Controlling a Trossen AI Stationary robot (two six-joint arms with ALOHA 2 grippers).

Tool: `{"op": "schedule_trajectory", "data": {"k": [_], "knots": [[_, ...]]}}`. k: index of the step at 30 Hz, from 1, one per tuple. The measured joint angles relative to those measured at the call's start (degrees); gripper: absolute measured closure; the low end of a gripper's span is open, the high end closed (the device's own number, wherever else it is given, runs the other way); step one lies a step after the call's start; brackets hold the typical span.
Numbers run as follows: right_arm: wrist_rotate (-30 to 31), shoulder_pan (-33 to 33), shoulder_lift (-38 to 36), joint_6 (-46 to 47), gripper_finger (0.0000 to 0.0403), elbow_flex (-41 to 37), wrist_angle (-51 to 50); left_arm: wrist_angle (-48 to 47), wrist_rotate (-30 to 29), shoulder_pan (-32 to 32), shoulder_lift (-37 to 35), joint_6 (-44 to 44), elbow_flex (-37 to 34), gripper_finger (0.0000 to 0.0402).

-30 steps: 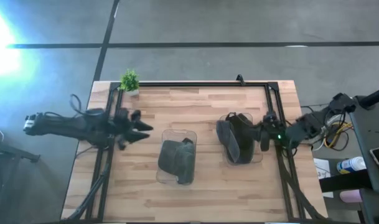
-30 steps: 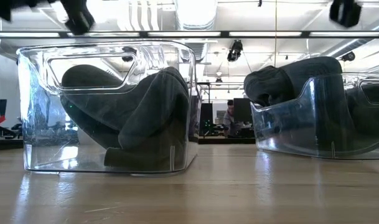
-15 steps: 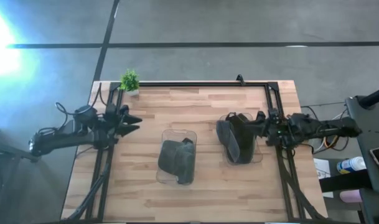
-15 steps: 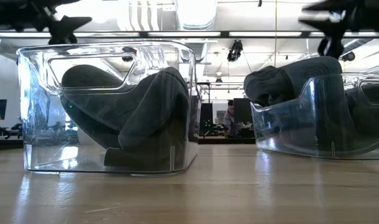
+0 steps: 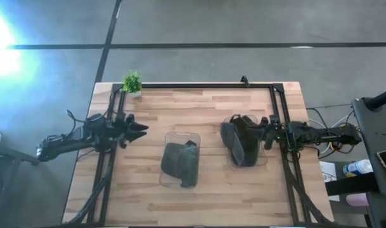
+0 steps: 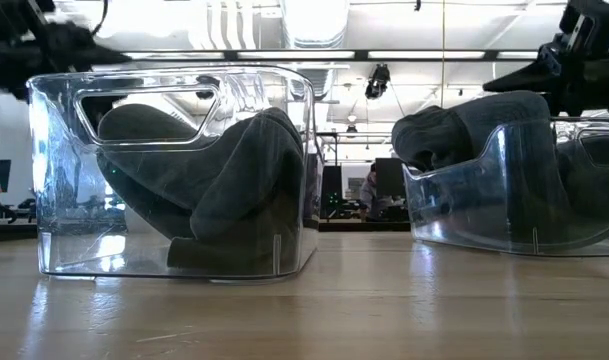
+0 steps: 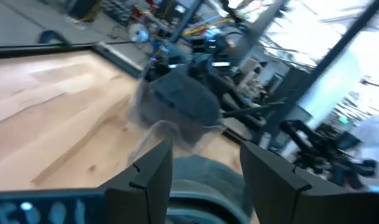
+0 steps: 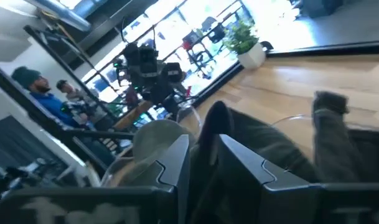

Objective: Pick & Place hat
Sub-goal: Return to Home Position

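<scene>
The gray cap [image 5: 179, 163] lies bundled inside the left bin [image 5: 183, 136], filling most of it. From the dark mass we cannot tell whether it is one cap or more. The black cap [image 5: 239, 142] sits in the right bin [image 5: 259, 159], part of it riding up over the rim on the side nearest the other bin. Both bins stand near the middle of the surface [image 5: 212, 202], well apart from each other, and we see no cap lying loose on the wood.

The left tool [image 5: 141, 128] hangs above the surface beside the left bin, toward the left edge. Its fingers [image 7: 149, 177] are apart with nothing between them. The right tool [image 5: 264, 135] hovers at the outer edge of the right bin, just over the black cap. Its fingers [image 8: 170, 165] leave a narrow gap and grip nothing.

We judge the sorting itself done, since every cap we can see is in a bin. What seems left is for both arms to pull clear of the bins to their rest poses. A small plant [image 5: 132, 82] stands at the far left corner, away from all this.
</scene>
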Motion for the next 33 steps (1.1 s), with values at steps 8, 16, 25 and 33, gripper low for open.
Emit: {"op": "schedule_trajectory", "data": {"k": [8,16,25,33], "knots": [[0.9,0.0,1.3,-0.5,0.0314,0.1,-0.1,4.4,-2.5,0.0,2.0,0.0,-4.6,0.022],[0.8,0.0,2.3,-0.5,0.0324,0.1,-0.2,5.6,-2.9,-3.3,0.6,0.0,-5.3,0.022],[0.7,0.0,-2.2,-0.5,0.0324,-0.2,0.9,7.6,-2.8,-7.0,-2.8,0.0,-6.0,0.022],[0.7,0.0,-2.7,-0.5,0.0316,-0.2,1.0,10.2,-2.9,-7.0,-2.8,0.0,-7.1,0.022]]}}
